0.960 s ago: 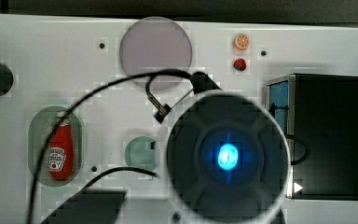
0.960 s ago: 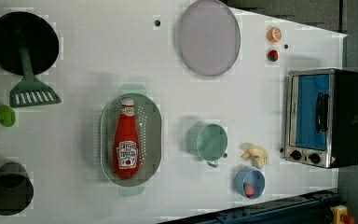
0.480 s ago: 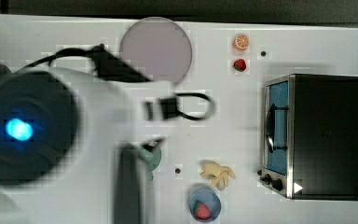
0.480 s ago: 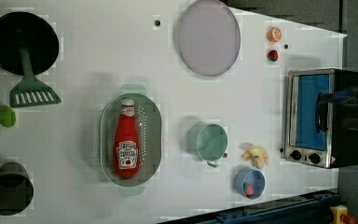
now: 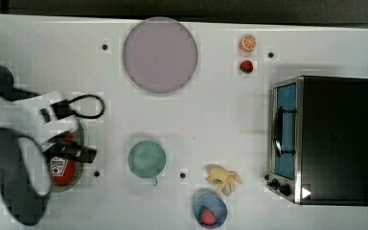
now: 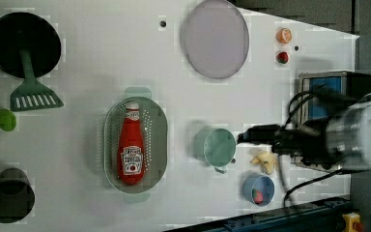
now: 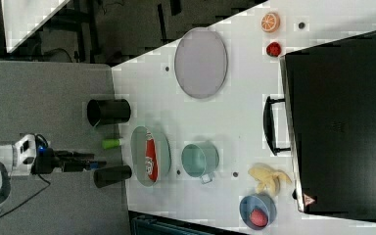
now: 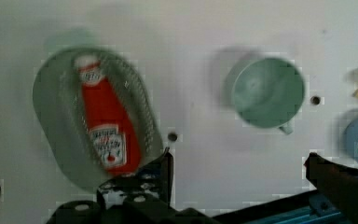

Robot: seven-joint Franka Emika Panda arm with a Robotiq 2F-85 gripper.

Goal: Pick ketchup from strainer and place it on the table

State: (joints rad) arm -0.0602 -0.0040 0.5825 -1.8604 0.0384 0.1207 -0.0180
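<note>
- Lying in the pale green perforated oval plastic strainer (image 6: 135, 145), the red ketchup bottle with white cap (image 6: 130, 145) rested on the white surface (image 6: 92, 63).
- Jaws wide apart, the tool (image 8: 237, 172) held nothing.

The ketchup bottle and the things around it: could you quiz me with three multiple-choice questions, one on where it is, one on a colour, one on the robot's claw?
1. Where is the ketchup bottle?
A. in the pale green strainer
B. on the round plate
C. inside the toaster oven

2. What colour is the bottle's cap?
A. black
B. white
C. blue

3. How is the gripper?
A. shut on the bottle
B. shut on the cup
C. open, holding nothing

Answers: 1 A, the left view shows it lying in the strainer. 2 B, the cap is white. 3 C, in the wrist view the fingers stand wide apart over the table.
</note>
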